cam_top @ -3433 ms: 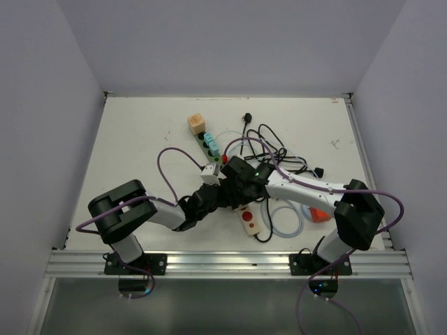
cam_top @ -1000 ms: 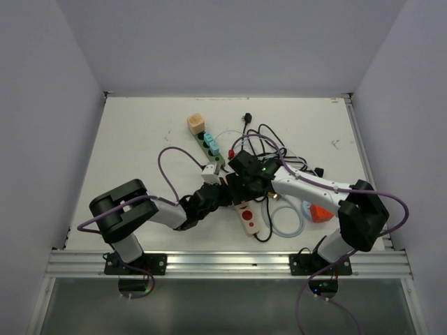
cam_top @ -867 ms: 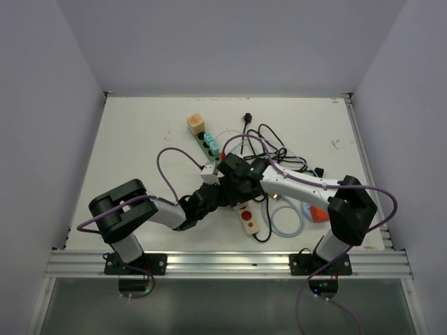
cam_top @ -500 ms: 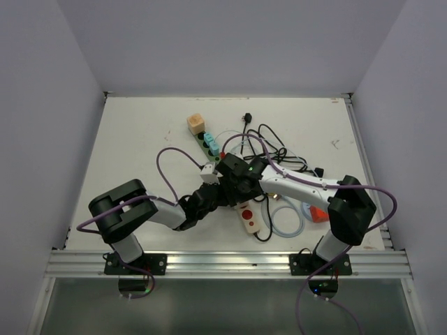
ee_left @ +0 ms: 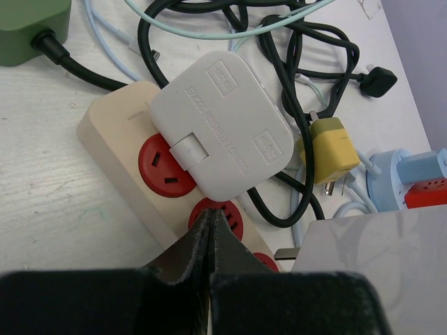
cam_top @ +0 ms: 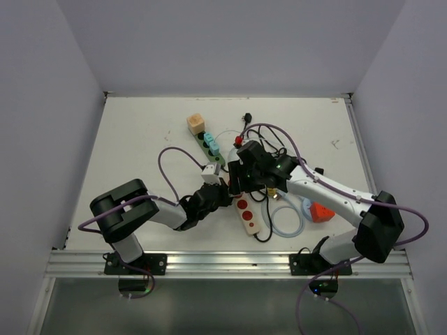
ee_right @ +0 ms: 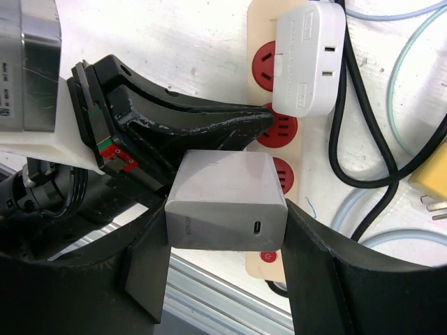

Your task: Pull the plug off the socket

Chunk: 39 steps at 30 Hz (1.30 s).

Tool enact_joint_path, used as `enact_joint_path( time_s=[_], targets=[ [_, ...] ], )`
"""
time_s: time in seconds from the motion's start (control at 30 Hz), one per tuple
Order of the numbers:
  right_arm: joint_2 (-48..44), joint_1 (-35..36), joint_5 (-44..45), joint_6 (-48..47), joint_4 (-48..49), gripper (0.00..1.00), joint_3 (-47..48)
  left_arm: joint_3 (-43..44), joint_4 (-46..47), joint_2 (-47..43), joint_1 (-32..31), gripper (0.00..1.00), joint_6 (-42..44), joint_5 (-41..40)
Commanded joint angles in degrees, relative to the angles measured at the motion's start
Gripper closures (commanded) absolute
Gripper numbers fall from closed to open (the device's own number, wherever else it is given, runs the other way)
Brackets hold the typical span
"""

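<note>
The right gripper (ee_right: 225,241) is pinching the pale grey, square plastic charger plug (ee_right: 227,192) by its flat sides, holding it just above the beige plastic power strip with red sockets (ee_right: 260,28) (prongs hidden). The left gripper (ee_left: 209,234), fingers pressed together, is resting on the strip. The plug is looking light, rigid and slick, so squeezing opposite flat faces seems soundest.
</note>
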Motion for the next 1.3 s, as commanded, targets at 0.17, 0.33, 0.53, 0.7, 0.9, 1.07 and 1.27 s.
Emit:
enact_joint_path(
  time_s=[0.17,0.33,0.53,0.7,0.9,1.07,1.27],
  targets=[
    [-2.67,-0.61,-1.05,-0.72,0.74,1.00,1.79,-2.37,-19.04,5.01,-0.20,1.00,3.60,-0.15],
    [-8.47,-6.48,-0.35,-1.42,0.12,1.00,-0.76,-3.16,-17.99,4.31,-0.20,1.00,3.60,0.02],
    [-13.83,-18.34,-1.40,-3.09,0.30,1.00,-4.63,-3.86,-16.32,3.69,-0.20,1.00,4.48,0.72],
    [-13.58,-25.30,-2.55,-4.58,1.70,0.97,-7.79,-4.82,-14.57,2.82,-0.11,0.91,5.44,1.34],
    [-12.61,-32.34,-4.13,-5.47,4.51,0.86,-11.31,-8.16,-10.61,-0.78,-0.20,0.75,6.32,1.51],
    [-11.73,-35.86,-4.30,-6.43,6.01,0.73,-12.45,-11.07,-7.09,-3.25,-0.20,0.69,7.03,2.13],
    [-10.24,-36.30,-5.62,-6.79,6.80,0.55,-12.37,-14.32,-2.61,-6.32,-0.20,0.64,8.08,3.18]
  ],
)
